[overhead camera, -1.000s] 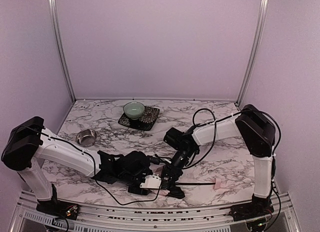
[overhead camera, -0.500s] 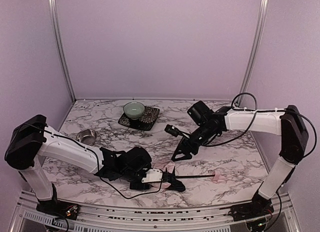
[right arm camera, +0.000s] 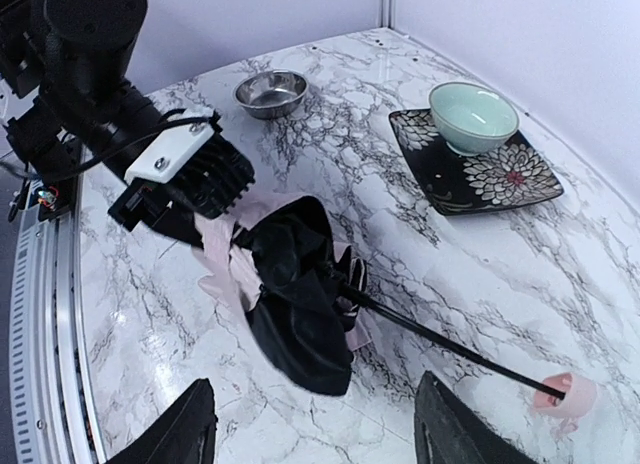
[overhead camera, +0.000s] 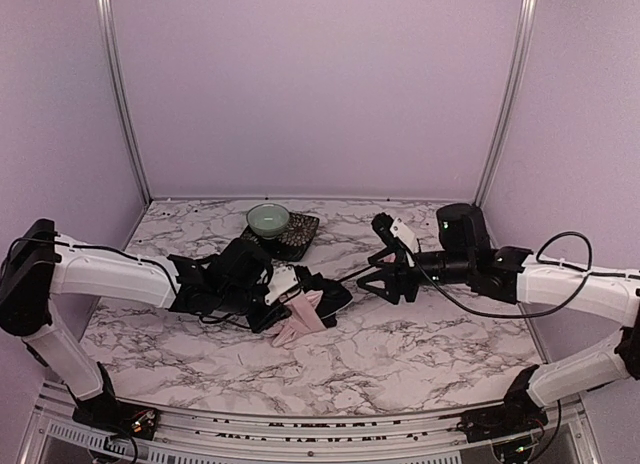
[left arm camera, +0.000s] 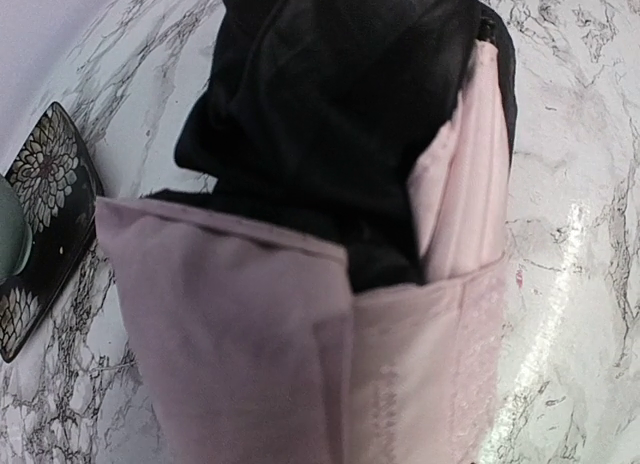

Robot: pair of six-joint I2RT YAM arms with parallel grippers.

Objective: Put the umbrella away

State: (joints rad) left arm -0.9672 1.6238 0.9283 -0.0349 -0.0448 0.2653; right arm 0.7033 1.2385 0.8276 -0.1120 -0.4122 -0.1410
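Top view: the umbrella (overhead camera: 310,299) is held mid-frame above the tabletop (overhead camera: 430,334). My left hand (overhead camera: 283,296) grips its cloth (overhead camera: 298,320). My right hand (overhead camera: 385,284) is part open and empty.

Left wrist: mostly cloth shows.

Right wrist: I should grab the handle (right arm camera: 567,396), lower right, then push slowly.

No words to read.
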